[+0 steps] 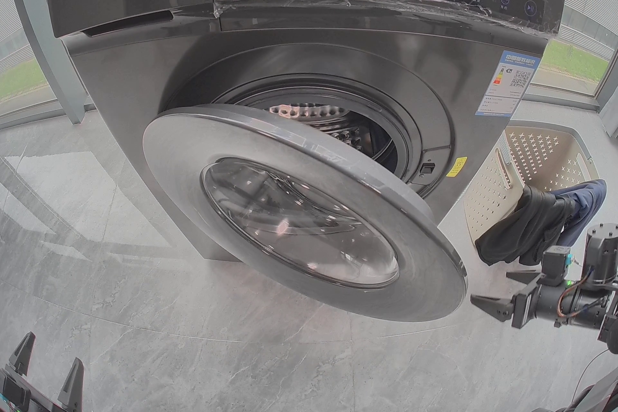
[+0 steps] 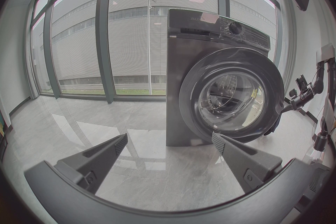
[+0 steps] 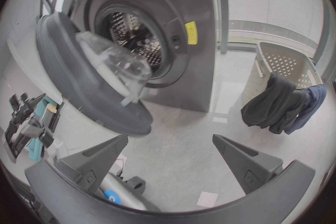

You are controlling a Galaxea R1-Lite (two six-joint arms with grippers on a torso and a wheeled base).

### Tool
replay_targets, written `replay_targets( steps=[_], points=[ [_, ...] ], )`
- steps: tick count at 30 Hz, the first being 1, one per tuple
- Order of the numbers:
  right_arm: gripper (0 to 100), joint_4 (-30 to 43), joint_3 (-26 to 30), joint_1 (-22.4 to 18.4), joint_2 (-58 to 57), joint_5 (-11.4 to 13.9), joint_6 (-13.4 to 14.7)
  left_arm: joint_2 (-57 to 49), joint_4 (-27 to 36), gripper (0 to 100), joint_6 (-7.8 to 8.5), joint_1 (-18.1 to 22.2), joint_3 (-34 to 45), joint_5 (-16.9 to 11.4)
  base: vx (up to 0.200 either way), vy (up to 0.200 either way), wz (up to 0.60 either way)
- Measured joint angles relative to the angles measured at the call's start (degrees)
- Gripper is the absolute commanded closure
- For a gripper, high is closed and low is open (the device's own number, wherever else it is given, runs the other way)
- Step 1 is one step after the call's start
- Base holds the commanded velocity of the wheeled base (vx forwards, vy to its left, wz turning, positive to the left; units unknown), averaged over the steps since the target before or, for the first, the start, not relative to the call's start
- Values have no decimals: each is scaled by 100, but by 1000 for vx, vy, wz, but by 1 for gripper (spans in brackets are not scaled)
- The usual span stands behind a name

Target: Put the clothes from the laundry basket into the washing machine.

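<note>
Your stock: clothes (image 1: 531,226) draped over basket (image 1: 494,194) rim beside washer (image 1: 129,69), easy to pinch. Door (image 1: 193,143) stands partly open, still blocking much of the drum (image 1: 322,114) opening. Right gripper (image 1: 492,286) near clothes, jaws released, empty; left gripper (image 1: 53,350) low, likewise released.

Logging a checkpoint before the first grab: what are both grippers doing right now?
Left gripper: open, holding nothing.
Right gripper: open, holding nothing, clear of the dark clothes draped over the beige perforated plastic laundry basket.

One washing machine (image 1: 270,65) is counted. Beside the washing machine, one laundry basket (image 1: 547,156) is seen, with two garments draped over it: one black garment (image 1: 528,226) and one navy garment (image 1: 589,201). Two grippers are counted: the left gripper (image 1: 53,349) and the right gripper (image 1: 490,286).
</note>
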Motion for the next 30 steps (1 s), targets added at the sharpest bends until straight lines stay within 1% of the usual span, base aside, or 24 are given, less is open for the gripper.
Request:
replay_targets(
  steps=[2, 3, 6, 8, 9, 12, 14, 15, 17, 20, 28, 30],
  points=[
    [0, -108, -196, -91, 130, -13, 80, 0, -2, 0, 0, 0, 0, 0, 0, 0, 0],
    [0, -199, -286, -94, 205, -21, 187, 0, -2, 0, 2, 0, 0, 0, -200, 0, 0],
    [0, -391, -408, 38, 338, -73, 430, 0, -2, 0, -2, 5, 0, 2, -200, 0, 0],
    [0, -579, -477, 254, 423, -260, 674, 0, -2, 0, -5, 2, 0, 2, -200, 0, 0],
    [0, -649, -502, 383, 464, -396, 780, 0, -2, 0, -5, 2, 0, 2, 0, 0, 0],
    [0, -763, -538, 663, 557, -647, 939, 0, -2, 0, -2, 2, 0, 2, 0, 0, 0],
    [0, -834, -524, 912, 635, -755, 984, 0, 0, 0, -5, 0, 0, 2, 0, 0, 0],
    [0, -840, -505, 980, 651, -766, 991, 0, 0, 0, -5, 0, 0, 5, 0, 0, 0],
    [0, -835, -422, 1246, 695, -746, 1000, 0, -2, 0, -5, 2, 0, 0, 0, 0, 0],
    [0, -851, -308, 1465, 718, -741, 1022, 0, 0, 0, -5, 0, 0, 2, 0, 0, 0],
    [0, -965, -393, 1607, 858, -792, 1035, 0, 0, 0, 2, 0, 0, 2, 0, 0, 0],
    [0, -1185, -455, 1640, 948, -820, 1052, 0, -2, 0, 9, 0, 0, 0, 0, 0, 0]
  ],
)
